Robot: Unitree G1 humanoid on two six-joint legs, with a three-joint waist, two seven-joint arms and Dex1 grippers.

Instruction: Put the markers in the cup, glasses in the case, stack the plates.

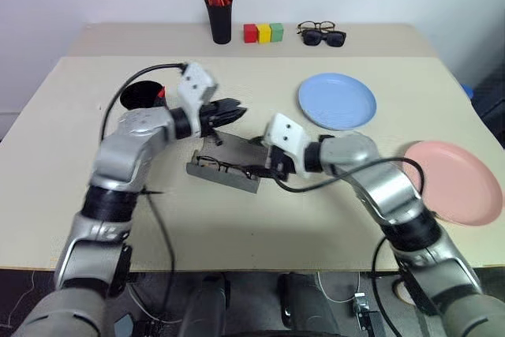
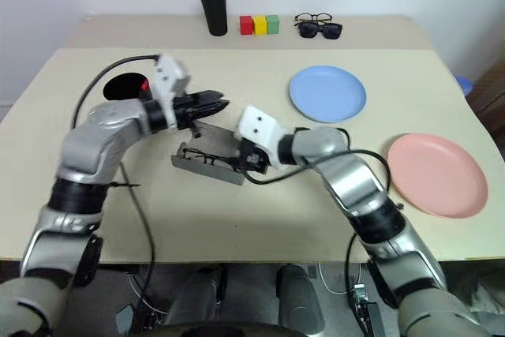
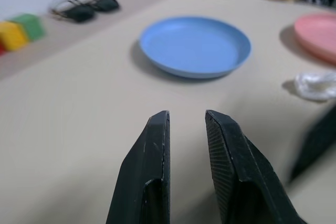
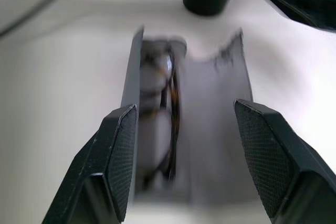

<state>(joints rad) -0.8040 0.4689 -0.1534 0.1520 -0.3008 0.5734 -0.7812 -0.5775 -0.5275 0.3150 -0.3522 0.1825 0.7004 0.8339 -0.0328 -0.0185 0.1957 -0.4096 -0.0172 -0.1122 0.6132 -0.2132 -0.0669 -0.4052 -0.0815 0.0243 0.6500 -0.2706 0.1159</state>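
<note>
The grey case lies open mid-table, with the thin-framed glasses in one of its troughs. My right gripper is open wide at the case's right end, one finger on each side of it. My left gripper hovers just beyond the case, pointing right toward the light blue plate; only a narrow gap separates its fingers, with nothing between them. The salmon pink plate lies apart at the right edge. The black cup stands at the left, a red marker end showing inside.
Along the back stand a black pen holder with orange-red markers, red, yellow and green blocks, and dark sunglasses beside another clear-lensed pair. A black cable loops over the table by the cup.
</note>
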